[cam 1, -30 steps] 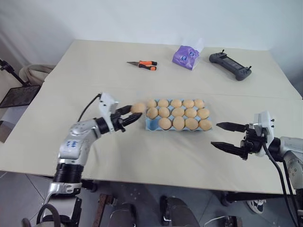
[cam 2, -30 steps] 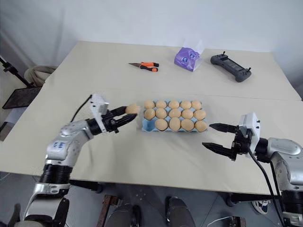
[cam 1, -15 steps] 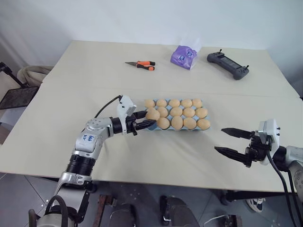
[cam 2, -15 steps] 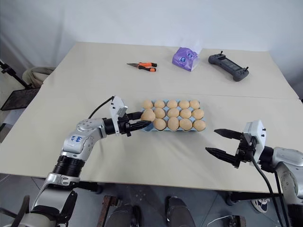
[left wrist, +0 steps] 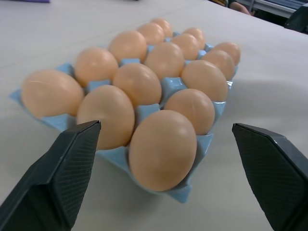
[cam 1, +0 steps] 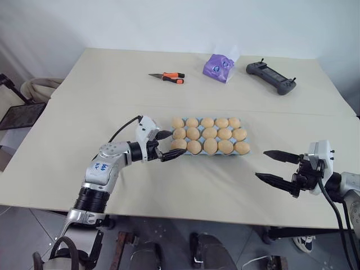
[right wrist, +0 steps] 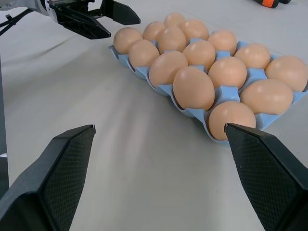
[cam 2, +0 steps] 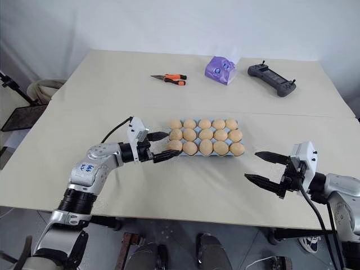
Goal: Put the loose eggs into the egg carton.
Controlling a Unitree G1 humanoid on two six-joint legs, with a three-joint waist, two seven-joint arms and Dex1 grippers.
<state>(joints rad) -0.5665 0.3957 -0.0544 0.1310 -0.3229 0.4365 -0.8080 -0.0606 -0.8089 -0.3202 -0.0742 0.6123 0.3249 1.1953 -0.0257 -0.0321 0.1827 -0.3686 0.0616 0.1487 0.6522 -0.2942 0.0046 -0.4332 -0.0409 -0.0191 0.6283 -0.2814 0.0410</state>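
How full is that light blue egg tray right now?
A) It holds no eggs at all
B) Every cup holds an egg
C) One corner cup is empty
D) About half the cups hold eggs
B: the light blue moulded egg carton shows three rows of five pale tan-orange eggs, every cup filled, with the left gripper open beside its near left corner.
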